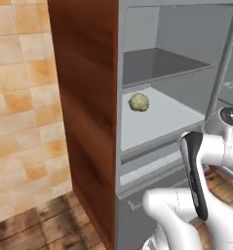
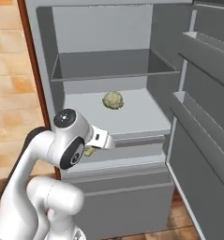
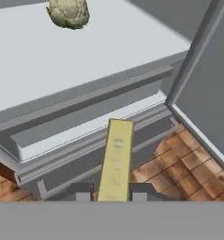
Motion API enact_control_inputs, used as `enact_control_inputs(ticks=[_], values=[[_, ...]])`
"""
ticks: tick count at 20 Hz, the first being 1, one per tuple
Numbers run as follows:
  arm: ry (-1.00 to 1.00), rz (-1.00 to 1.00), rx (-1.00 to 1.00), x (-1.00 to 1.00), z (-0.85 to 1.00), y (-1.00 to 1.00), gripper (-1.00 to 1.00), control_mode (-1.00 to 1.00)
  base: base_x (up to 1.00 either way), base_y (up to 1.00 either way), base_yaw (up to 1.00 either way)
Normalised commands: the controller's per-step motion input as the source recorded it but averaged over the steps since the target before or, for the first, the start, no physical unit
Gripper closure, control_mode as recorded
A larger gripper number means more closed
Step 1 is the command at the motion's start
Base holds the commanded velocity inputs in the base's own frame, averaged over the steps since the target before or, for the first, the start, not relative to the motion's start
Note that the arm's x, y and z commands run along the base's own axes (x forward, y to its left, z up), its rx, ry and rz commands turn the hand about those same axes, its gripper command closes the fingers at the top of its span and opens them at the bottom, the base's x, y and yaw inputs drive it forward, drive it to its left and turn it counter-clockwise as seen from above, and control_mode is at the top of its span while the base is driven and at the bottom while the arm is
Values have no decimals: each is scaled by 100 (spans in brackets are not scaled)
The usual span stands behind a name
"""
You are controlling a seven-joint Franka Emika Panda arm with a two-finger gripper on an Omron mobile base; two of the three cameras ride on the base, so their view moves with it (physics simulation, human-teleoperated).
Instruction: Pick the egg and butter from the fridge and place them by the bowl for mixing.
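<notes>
Tan tiled wall (image 1: 20,97), wooden plank floor (image 1: 45,222), reddish wood panel (image 1: 86,97).

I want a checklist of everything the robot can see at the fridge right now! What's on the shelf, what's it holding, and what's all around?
Surface: pale grey fridge shelf, flat, with one thing on it.
Job's things: butter, a pale-yellow stick, sits between the fingertips, out in front of the open fridge. Egg and bowl: nothing seen.
Clutter: greenish-white round lump on the shelf.
Grippers: gripper shut on the butter.
Cables: nothing seen.
Surroundings: fridge door open with racks, wooden side panel, tan tiled wall, wood floor.
</notes>
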Motion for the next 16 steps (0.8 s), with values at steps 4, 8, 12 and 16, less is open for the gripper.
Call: enact_control_inputs(ticks=[4, 8, 12, 16], values=[[0, 0, 0, 0, 0, 0, 100, 100, -40, 15, -76], [0, 0, 0, 0, 0, 0, 100, 100, -21, 9, -90], [0, 0, 0, 0, 0, 0, 100, 100, -24, 9, -89], [0, 0, 0, 0, 0, 0, 100, 100, -13, 9, -93]])
